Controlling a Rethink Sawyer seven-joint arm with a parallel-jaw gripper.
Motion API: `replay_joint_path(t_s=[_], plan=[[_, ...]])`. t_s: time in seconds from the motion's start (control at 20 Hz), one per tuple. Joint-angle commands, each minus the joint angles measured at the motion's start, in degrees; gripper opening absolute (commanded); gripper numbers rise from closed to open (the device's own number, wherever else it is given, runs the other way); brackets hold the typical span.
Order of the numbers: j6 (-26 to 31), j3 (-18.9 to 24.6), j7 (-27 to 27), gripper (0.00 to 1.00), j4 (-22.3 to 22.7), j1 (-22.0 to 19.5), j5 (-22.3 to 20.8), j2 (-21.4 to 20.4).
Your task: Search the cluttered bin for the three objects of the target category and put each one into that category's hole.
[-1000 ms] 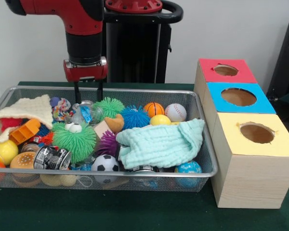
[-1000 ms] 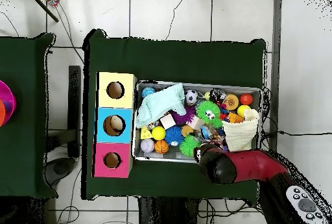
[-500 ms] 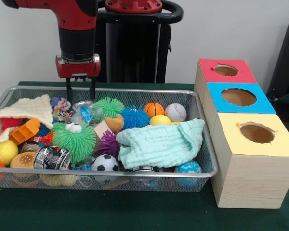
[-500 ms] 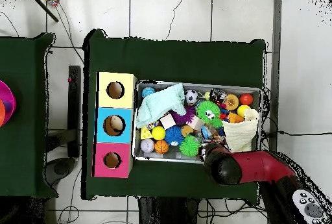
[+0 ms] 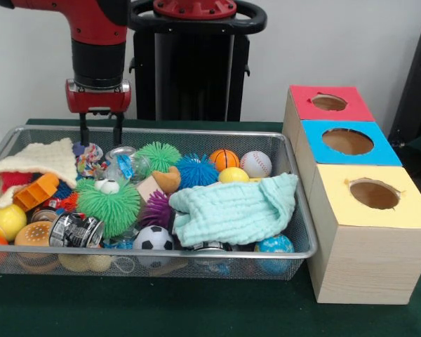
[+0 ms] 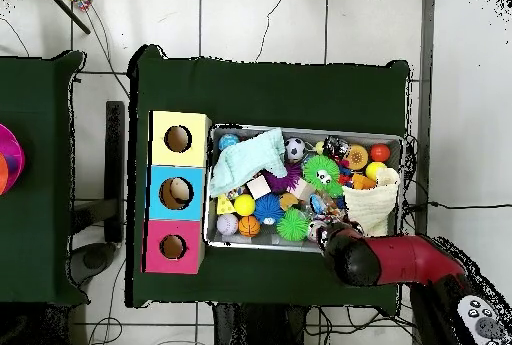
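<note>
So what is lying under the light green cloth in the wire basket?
A purple spiky ball, a soccer ball and a blue ball show at the light green cloth's edges. Anything beneath its middle is covered.

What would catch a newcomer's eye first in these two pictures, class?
Probably the wire bin, heaped with bright toys: spiky green balls, a soccer ball at its front and a mint cloth draped over the right half. Beside it stand three wooden boxes topped red, blue and yellow, each with a round hole. The red arm's end effector hangs open above the bin's back left corner.
</note>
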Motion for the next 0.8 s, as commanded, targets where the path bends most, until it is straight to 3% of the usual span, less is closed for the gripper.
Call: replay_joint_path(t_s=[0.05, 0.55, 0.8], plan=[[-2.7, -2.9, 2.5, 1.0, -6.2, 1.5, -5.5, 2.2], [-4.4, -4.4, 3.2, 1.0, -8.1, 1.6, -7.5, 5.0], [-8.4, -7.1, 6.3, 1.0, -8.7, 3.7, -9.3, 7.5]])
